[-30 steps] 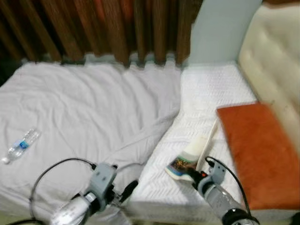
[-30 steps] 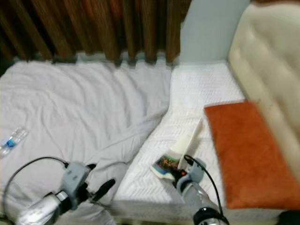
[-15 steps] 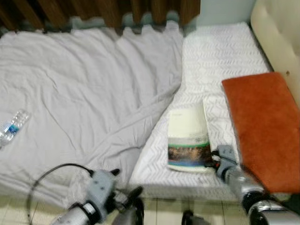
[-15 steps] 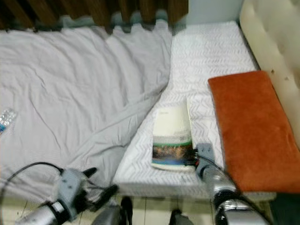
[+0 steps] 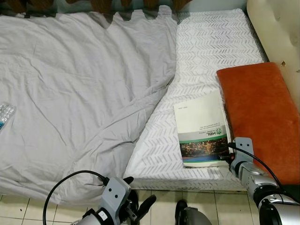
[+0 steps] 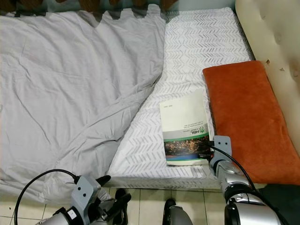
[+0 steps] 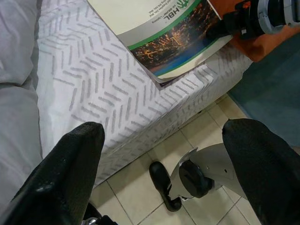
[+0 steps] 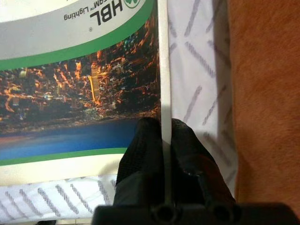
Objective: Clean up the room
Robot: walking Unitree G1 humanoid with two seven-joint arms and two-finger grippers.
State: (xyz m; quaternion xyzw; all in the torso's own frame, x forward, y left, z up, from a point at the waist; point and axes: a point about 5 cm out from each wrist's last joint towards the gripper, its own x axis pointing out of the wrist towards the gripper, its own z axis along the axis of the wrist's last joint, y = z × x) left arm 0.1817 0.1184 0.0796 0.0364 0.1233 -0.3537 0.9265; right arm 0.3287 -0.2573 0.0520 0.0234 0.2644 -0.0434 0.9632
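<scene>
A softcover book (image 5: 201, 133) with a white, green and night-city cover lies flat on the white patterned mattress (image 5: 206, 61), near its front edge and beside an orange pillow (image 5: 260, 112). My right gripper (image 8: 161, 129) is shut on the book's near right edge, with one black finger above the cover and one below it; it also shows at the bed's edge (image 5: 229, 157). My left gripper (image 7: 164, 140) hangs open below the mattress edge, over the tiled floor, holding nothing. A clear plastic bottle (image 5: 3, 115) lies on the grey sheet at the far left.
A rumpled grey sheet (image 5: 79, 89) covers the bed's left part and hangs over its front. A cream padded headboard (image 5: 276, 28) stands at the right. Beige floor tiles (image 5: 28, 211) run along the front. My own foot (image 7: 187, 176) stands below the bed edge.
The view has tipped down and drawn nearer the bed. The book, tilted up a second ago, now lies flat on the mattress, still in my right gripper. My left arm sits lower.
</scene>
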